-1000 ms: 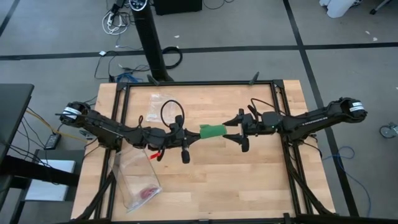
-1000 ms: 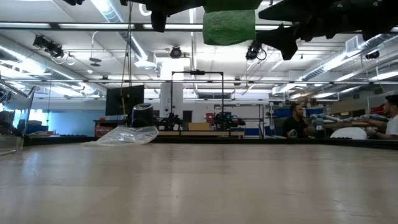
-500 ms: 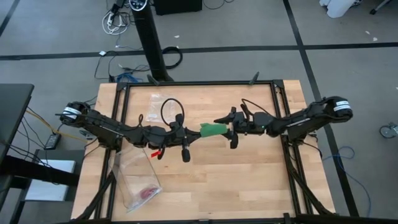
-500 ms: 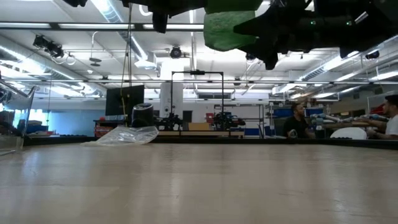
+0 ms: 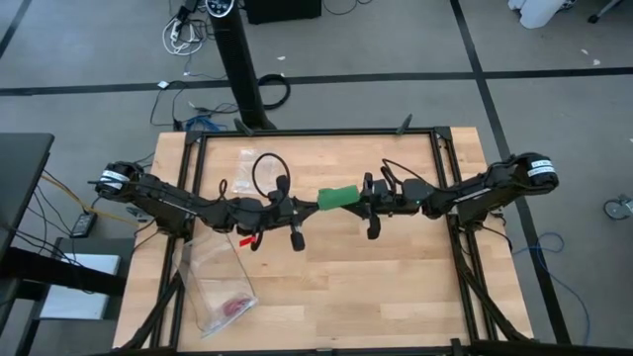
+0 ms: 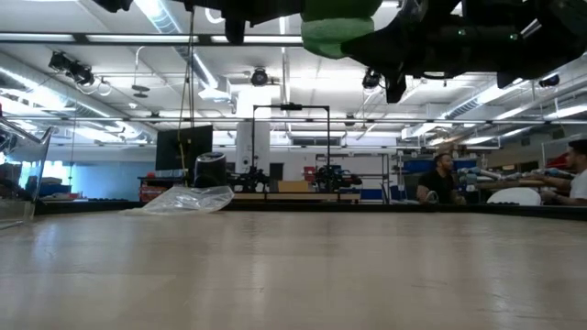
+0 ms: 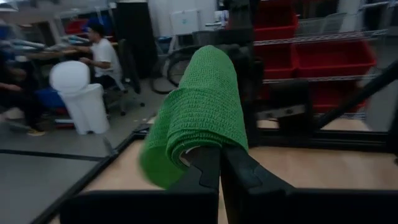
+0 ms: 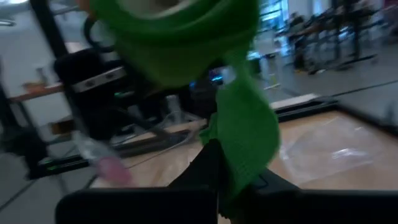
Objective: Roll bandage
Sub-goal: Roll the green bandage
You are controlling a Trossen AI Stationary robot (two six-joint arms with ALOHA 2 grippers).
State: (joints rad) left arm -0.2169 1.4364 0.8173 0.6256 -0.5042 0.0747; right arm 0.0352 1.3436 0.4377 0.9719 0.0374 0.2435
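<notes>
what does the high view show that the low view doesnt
Only the high view shows both arms reaching to mid-table, the left gripper and right gripper shut on opposite ends of the bandage, and a clear bag holding a small pink item. Only the low view shows the bandage held well above the table, and people beyond it. Both show the green roll between dark arms.

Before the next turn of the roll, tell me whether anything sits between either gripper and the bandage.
Nothing visible does. The bandage hangs in the air between the arms, well above the table. The left gripper is shut on one end and the right gripper is shut on the other. The plastic bag lies off to the side.
</notes>
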